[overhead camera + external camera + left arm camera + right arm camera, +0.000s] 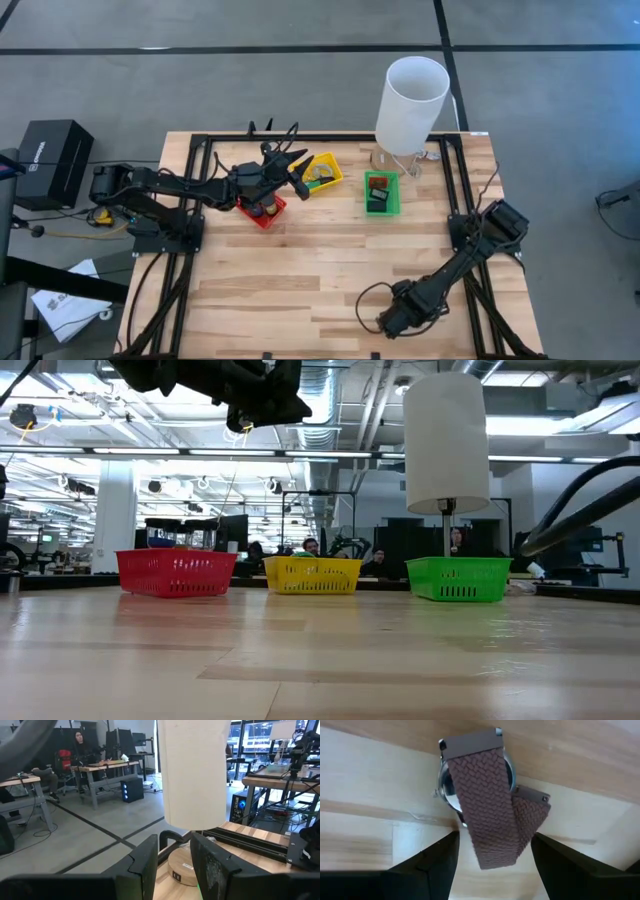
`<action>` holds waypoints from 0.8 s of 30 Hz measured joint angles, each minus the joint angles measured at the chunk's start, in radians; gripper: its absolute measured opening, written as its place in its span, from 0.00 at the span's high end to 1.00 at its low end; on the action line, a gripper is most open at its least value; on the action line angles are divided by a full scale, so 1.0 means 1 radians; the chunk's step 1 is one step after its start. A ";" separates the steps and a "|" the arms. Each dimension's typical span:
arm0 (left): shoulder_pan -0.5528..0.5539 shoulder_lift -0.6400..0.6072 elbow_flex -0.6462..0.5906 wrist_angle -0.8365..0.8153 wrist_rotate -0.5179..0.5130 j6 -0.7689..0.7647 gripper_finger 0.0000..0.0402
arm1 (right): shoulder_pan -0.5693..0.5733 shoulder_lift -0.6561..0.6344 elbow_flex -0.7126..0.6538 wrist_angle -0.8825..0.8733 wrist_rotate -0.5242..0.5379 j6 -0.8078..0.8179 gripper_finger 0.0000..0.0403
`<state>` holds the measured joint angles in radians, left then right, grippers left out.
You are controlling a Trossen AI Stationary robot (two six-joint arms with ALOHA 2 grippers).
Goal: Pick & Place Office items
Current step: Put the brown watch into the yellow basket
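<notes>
Left claw point(296, 166): dark, two-fingered; raised above the worktop between red bin and yellow bin; fingers point(145, 865) parted with a narrow gap, nothing between them in the left wrist view; white cylinder and its round wooden base straight ahead of them
Red bin point(262, 210): slotted plastic basket, rectangular; partly under the left arm; dark-lidded jars inside
Yellow bin point(322, 173): same slotted plastic, rectangular; just beside the red bin, toward the far edge; a ring-like piece and dark bits inside
Green bin point(381, 192): slotted plastic, rectangular; near the foot of the white cylinder; a dark rectangular piece point(377, 201) lying inside
White cylinder point(411, 104): tall, smooth, open-topped tube; standing on a thin post at the far side of the worktop, behind green bin in the low view
Worktop point(320, 290): pale wooden planks, visible grain, framed by black rails
Right claw point(385, 320): low over the near edge of the worktop, well apart from the bins; fingers point(427, 862) spread wide, one each side of the watch, not touching it
Watch point(480, 790): round silvery case with a brown woven strap, looped and folded; lying flat on the wood
</notes>
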<state>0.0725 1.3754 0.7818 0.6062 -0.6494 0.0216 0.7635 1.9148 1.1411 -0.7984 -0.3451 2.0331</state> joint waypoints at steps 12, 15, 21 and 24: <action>0.000 0.000 0.000 0.000 0.000 0.000 0.72 | 0.003 0.001 -0.001 -0.003 0.053 -0.052 0.47; 0.000 0.000 0.000 0.000 0.000 0.000 0.72 | 0.003 0.002 -0.002 0.006 0.058 -0.076 0.55; 0.000 0.000 0.000 0.000 0.000 0.000 0.72 | 0.002 0.003 -0.002 0.018 0.098 -0.124 0.71; 0.000 0.000 0.000 0.000 0.000 0.000 0.72 | 0.002 0.003 -0.002 0.017 0.116 -0.158 0.76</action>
<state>0.0725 1.3754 0.7818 0.6061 -0.6493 0.0218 0.7652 1.9175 1.1389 -0.7810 -0.2293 1.8748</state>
